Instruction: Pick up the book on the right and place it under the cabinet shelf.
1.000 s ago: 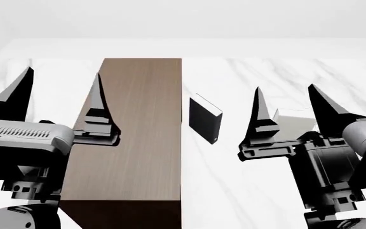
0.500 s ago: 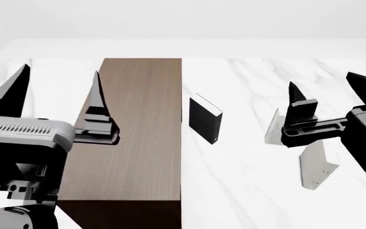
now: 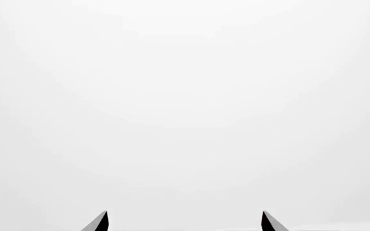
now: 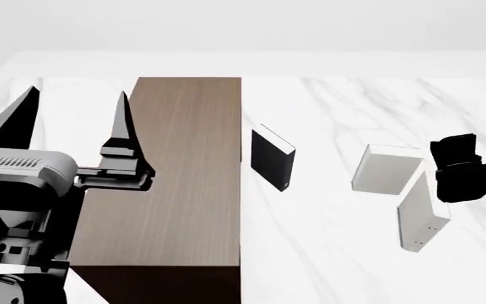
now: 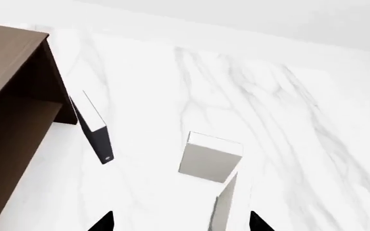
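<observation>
Standing on edge at the tabletop's point(image 4: 328, 253) right, just beside the blockier pale book point(image 4: 385, 170), the thin book point(image 4: 420, 215) looks light, stiff and easily tipped, so take it across its two flat covers. Your right gripper point(image 5: 179, 222) hovers above it, fingers spread and empty; the left gripper's point(image 4: 73, 123) are also released. Smooth marble lies between it and the cabinet shelf point(image 4: 175, 171), with only the black book point(image 4: 273, 157) near that path.

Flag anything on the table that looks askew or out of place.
Nothing is spilled or damaged. The thin book stands on edge, upright beside the thicker pale book, and the black book stands at an angle beside the cabinet rather than square to it. Neither end effector holds anything.
</observation>
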